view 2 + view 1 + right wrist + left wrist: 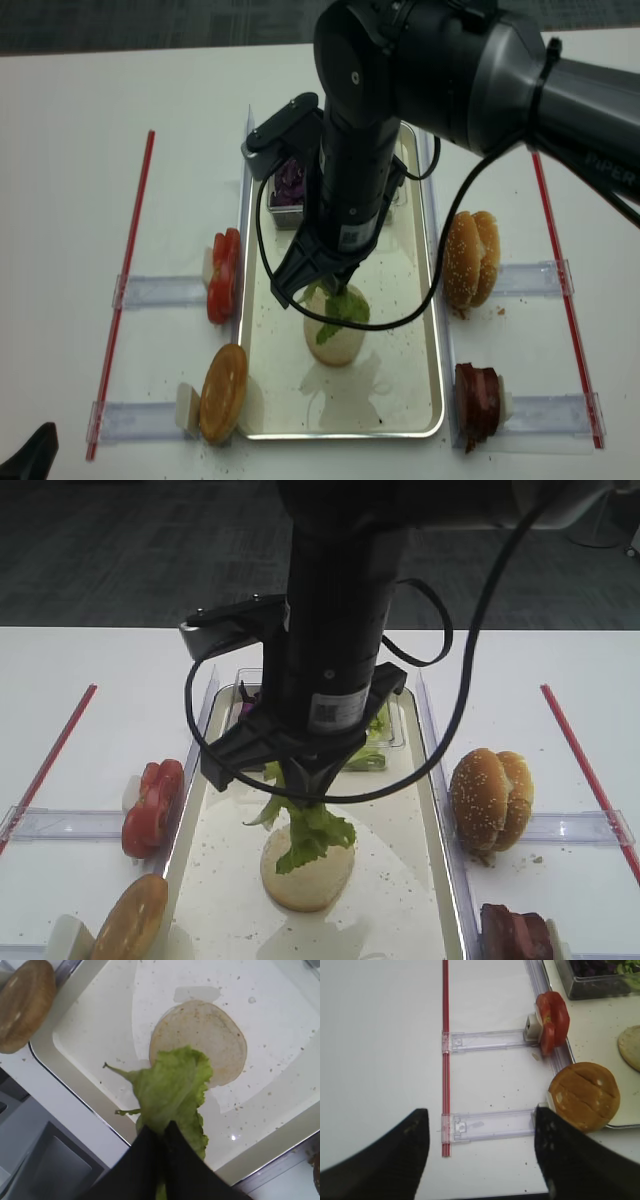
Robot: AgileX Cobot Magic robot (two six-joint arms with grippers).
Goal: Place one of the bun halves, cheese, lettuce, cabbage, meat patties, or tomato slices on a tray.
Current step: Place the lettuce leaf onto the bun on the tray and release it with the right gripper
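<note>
My right gripper (162, 1132) is shut on a ruffled green lettuce leaf (172, 1087) that hangs just above a pale bun half (320, 880) lying cut face up on the cream tray (400, 900). The leaf's lower tip overlaps the bun; I cannot tell whether they touch. My left gripper (481, 1112) is open and empty over the bare table, left of a golden bun half (585, 1095). Tomato slices (155, 805) stand left of the tray. More bun halves (490, 800) and meat patties (515, 932) sit to its right. Cheese is out of view.
Clear tubs at the tray's far end hold purple cabbage (292, 185) and more lettuce (375, 740). Red strips (125, 280) run along both sides of the table, with clear plastic holders (490, 1125) beside the food. The right arm's body hides much of the tray's back.
</note>
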